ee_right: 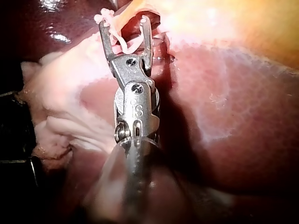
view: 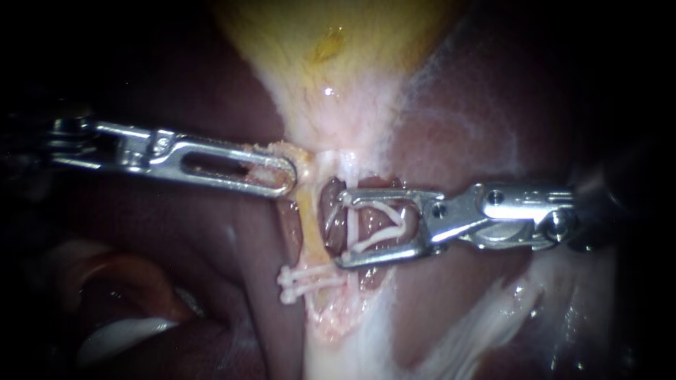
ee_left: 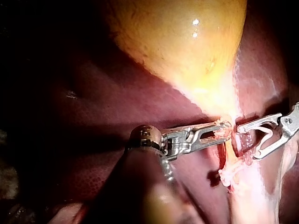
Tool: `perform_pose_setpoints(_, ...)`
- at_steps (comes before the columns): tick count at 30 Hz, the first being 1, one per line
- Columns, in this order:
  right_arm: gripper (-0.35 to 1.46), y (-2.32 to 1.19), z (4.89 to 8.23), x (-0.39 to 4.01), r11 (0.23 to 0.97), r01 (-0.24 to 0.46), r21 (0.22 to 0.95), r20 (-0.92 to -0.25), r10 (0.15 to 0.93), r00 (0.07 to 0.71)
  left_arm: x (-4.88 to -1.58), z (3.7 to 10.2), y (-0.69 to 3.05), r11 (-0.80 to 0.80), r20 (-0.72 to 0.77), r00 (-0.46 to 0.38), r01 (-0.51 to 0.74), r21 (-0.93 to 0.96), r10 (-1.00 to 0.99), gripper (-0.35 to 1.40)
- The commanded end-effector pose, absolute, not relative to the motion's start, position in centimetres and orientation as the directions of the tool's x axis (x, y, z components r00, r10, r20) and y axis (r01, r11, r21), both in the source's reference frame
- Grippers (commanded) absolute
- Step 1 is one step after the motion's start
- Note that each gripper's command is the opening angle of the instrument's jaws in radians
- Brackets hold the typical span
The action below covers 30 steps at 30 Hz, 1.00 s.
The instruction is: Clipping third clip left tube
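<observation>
Gripping tissue (view: 280, 150), left instrument (view: 287, 176) faces clip (view: 381, 238) in right instrument (view: 343, 232), beside left tube (view: 312, 239).

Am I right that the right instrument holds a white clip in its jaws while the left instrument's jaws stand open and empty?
Not quite: the endoscope view shows the left instrument with jaws shut on pale tissue below the gallbladder. The right instrument does hold a white clip in its jaws.

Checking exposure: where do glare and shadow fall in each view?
Endoscope view: one glint on the rounded yellow gallbladder; dark edges swallow the shaft of the steel left instrument. Left wrist view: two glints on the gallbladder. Right wrist view: glare on maroon liver ahead of the steel right instrument, whose jaws hold a white clip; its shadow beside it.
</observation>
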<state>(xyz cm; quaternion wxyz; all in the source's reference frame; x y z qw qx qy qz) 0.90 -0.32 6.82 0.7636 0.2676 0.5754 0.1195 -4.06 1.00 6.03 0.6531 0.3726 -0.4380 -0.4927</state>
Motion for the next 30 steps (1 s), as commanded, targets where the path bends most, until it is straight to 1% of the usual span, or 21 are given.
perform_pose_setpoints(1, 0.49, -0.33, 6.83, 0.92, 0.827, 0.123, 0.549, -0.813, 0.494, 0.310, -4.07, 6.03, 1.00, 0.237, 0.205, 0.130, 0.318, 0.918, -0.970, -0.35)
perform_pose_setpoints(10, 0.49, -0.54, 7.13, 1.20, 0.805, 0.133, 0.578, -0.794, 0.517, 0.320, -4.09, 6.00, 0.98, 0.237, 0.206, 0.128, 0.321, 0.917, -0.970, -0.35)
perform_pose_setpoints(16, 0.49, -0.58, 7.20, 1.39, 0.780, 0.144, 0.609, -0.774, 0.545, 0.322, -4.11, 6.00, 0.98, 0.236, 0.205, 0.127, 0.321, 0.917, -0.970, -0.35)
perform_pose_setpoints(20, 0.49, -0.57, 7.23, 1.51, 0.746, 0.156, 0.648, -0.752, 0.594, 0.284, -4.13, 6.00, 0.98, 0.236, 0.205, 0.128, 0.320, 0.918, -0.970, -0.35)
perform_pose_setpoints(25, 0.47, -0.51, 7.22, 1.60, 0.686, 0.194, 0.702, -0.712, 0.664, 0.228, -4.13, 6.01, 0.98, 0.236, 0.205, 0.128, 0.320, 0.918, -0.970, -0.35)
perform_pose_setpoints(28, 0.46, -0.47, 7.21, 1.62, 0.658, 0.218, 0.721, -0.693, 0.693, 0.201, -4.13, 6.02, 0.99, 0.236, 0.205, 0.129, 0.319, 0.918, -0.970, -0.35)
perform_pose_setpoints(30, 0.46, -0.44, 7.19, 1.62, 0.649, 0.222, 0.728, -0.685, 0.702, 0.194, -4.13, 6.03, 1.00, 0.236, 0.205, 0.129, 0.319, 0.918, -0.970, -0.35)
